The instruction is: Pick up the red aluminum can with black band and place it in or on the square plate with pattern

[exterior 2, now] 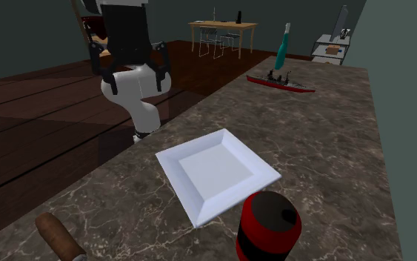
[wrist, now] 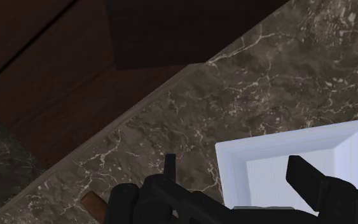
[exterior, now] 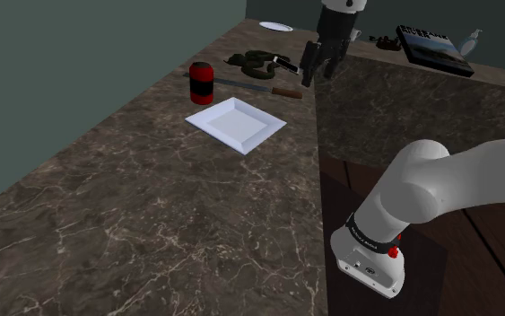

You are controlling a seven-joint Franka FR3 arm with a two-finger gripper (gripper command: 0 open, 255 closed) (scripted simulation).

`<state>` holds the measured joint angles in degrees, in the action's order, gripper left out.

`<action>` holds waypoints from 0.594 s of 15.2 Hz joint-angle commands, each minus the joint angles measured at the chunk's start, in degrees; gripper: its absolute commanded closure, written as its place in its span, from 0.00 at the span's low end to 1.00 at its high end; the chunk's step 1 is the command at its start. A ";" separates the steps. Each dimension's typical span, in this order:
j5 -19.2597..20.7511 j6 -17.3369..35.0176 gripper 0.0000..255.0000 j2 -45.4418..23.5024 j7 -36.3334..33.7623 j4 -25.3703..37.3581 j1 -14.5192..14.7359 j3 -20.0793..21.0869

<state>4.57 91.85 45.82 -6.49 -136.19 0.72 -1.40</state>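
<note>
Red can (exterior: 202,83) with a black band stands upright on the dark marbled counter (exterior: 143,215), near one edge of the plain white square plate (exterior: 236,124). Gripper (exterior: 319,74) hangs above the counter's edge, well apart from the can, fingers spread, holding nothing.

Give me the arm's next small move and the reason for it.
Probably carry the open, empty end effector toward the shoulder view's left and down, over the red can with the black band. It hangs high above the edge of the counter near the white square plate, while the can stands upright beyond the plate.
</note>
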 commanded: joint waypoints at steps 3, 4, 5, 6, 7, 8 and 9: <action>-0.62 2.08 0.00 -4.61 -0.58 2.36 0.38 0.39; -0.89 3.01 0.00 -6.92 -0.86 3.64 0.58 0.56; -1.17 3.88 0.00 -9.22 -1.12 5.00 0.75 0.74; -1.43 4.67 0.00 -11.51 -1.36 6.42 0.92 0.92; -1.68 5.39 0.00 -13.81 -1.59 7.92 1.08 1.09; -1.92 6.04 0.00 -16.09 -1.81 9.48 1.22 1.26; -2.15 6.62 0.00 -18.38 -2.02 11.11 1.37 1.43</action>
<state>2.71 98.07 30.09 -8.25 -127.27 1.92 -0.18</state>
